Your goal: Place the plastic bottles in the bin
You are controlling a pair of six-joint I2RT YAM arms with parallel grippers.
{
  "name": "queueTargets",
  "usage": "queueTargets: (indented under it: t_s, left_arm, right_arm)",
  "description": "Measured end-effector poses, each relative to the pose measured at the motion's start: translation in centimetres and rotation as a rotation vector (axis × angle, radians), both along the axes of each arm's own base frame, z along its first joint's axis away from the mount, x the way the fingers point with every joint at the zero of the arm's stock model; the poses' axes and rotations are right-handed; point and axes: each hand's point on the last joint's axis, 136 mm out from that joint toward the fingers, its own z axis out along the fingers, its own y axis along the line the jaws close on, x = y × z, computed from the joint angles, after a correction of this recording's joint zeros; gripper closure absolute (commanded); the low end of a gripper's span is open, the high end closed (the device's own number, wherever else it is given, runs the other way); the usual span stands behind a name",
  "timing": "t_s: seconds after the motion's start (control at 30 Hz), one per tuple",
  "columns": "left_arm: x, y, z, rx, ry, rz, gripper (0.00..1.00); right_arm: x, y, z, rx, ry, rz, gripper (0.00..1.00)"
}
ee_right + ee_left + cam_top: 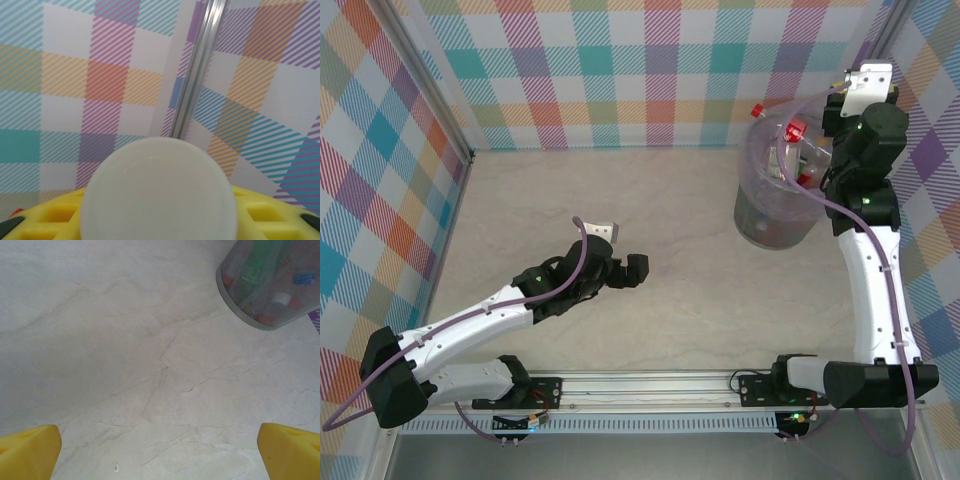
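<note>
The bin (772, 205), a dark-grey mesh bucket with a lilac liner, stands at the back right. Several plastic bottles (790, 150) with red caps lie inside it. My right gripper (862, 88) hangs over the bin's right rim. In the right wrist view this gripper (160, 220) is shut on a bottle, whose pale round end (159, 185) sits between the yellow fingers (50, 215). My left gripper (625, 262) is low over the bare table at centre left, open and holding nothing. In the left wrist view its yellow fingertips (30, 452) stand wide apart, with the bin (250, 315) far ahead.
Checked walls close in the back and both sides, with a metal corner post (200, 65) right in front of the right wrist. The marble-look tabletop (660, 200) stretches between the left gripper and the bin. A metal rail (650, 385) runs along the near edge.
</note>
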Motion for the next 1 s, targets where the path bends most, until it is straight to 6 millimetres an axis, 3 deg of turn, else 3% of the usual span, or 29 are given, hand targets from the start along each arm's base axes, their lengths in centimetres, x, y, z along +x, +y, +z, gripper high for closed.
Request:
queueTargets:
  t_s: [0.2,0.53,0.67,0.87,1.0]
  left_arm:
    - [-0.1,0.1,0.1,-0.003,-0.002,0.000,0.00]
    - [-0.1,0.1,0.2,-0.003,-0.002,0.000,0.00]
    - [-0.1,0.2,0.0,0.004,0.003,0.000,0.00]
    - [-0.1,-0.2,-0.3,0.002,0.011,-0.009,0.00]
    - [-0.1,-0.7,-1.5,0.023,0.041,-0.022,0.00]
  right_arm:
    - [1.7,-1.5,-4.6,0.001,0.068,0.004,0.80]
    - [3.3,-0.9,-7.1,0.078,0.098,0.109,0.80]
    - [3.2,0.0,-6.7,0.107,0.111,0.158,0.80]
    - [1.6,1.1,-3.5,0.137,0.055,0.219,0.80]
    - [0.9,1.8,-3.8,0.183,0.071,0.254,0.79]
